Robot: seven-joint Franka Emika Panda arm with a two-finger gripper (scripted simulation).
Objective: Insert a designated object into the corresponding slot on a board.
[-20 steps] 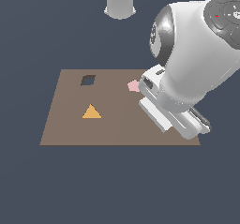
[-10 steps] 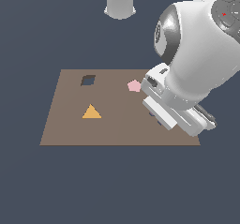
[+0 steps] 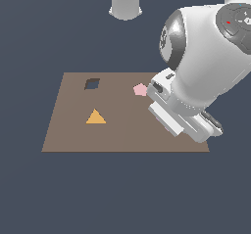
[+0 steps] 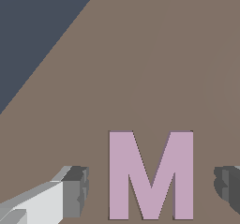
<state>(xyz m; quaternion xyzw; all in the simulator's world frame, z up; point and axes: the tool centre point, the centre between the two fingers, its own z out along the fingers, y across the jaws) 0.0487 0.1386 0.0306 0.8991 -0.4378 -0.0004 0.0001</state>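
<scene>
- Tool [image 4: 150,190] spread wide, fingers [image 4: 75,190] flanking the lilac piece [image 4: 151,176] untouched.
- Piece flat on brown board [image 3: 122,130]; bare board toward 12 o'clock.

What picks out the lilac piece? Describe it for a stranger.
Start at the brown board. In the wrist view, a flat lilac piece lies on it between the open gripper's fingers. It alone is M-shaped; the pink pentagon and orange triangle are not.

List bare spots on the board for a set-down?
Free: the board strip along its near edge, and the middle between the orange triangle and pink pentagon. Crowded: the exterior view's right, where the gripper straddles the lilac piece.
</scene>
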